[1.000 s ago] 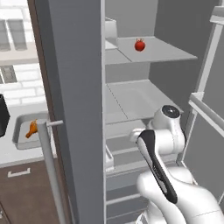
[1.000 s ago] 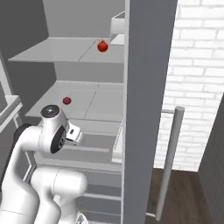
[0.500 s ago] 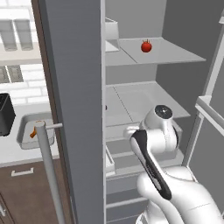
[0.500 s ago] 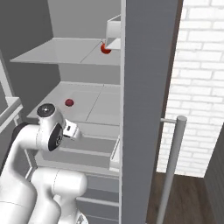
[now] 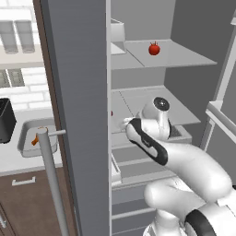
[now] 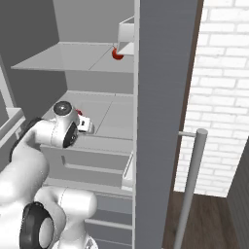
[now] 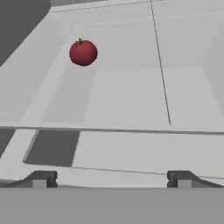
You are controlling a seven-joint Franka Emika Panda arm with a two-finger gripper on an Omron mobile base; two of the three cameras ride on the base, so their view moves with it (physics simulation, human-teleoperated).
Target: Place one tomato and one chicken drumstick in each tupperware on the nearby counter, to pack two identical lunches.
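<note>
In the hand view a red tomato (image 7: 83, 52) rests on the pale middle fridge shelf (image 7: 131, 92), ahead and to the left of my gripper (image 7: 111, 179). The gripper is open, its fingertips (image 7: 41, 178) wide apart with nothing between them. Another tomato (image 5: 154, 49) sits on the upper shelf (image 5: 184, 55); it also shows in the right base view as the tomato (image 6: 116, 54) half hidden behind a clear box. At the far left, on the counter (image 5: 14, 161), a grey tupperware (image 5: 25, 146) holds an orange chicken drumstick (image 5: 36, 139).
The open grey fridge door (image 5: 78, 115) with its bar handle (image 5: 50, 184) stands between the fridge interior and the counter. A clear box (image 5: 117, 32) is fixed to the inside of the door, level with the upper shelf. Drawers (image 6: 92, 163) lie below the middle shelf. A brick wall (image 6: 223, 97) is at the right.
The whole picture has shifted a little, so the base has moved. The arm has reached further in over the middle shelf. The gripper has stayed open.
</note>
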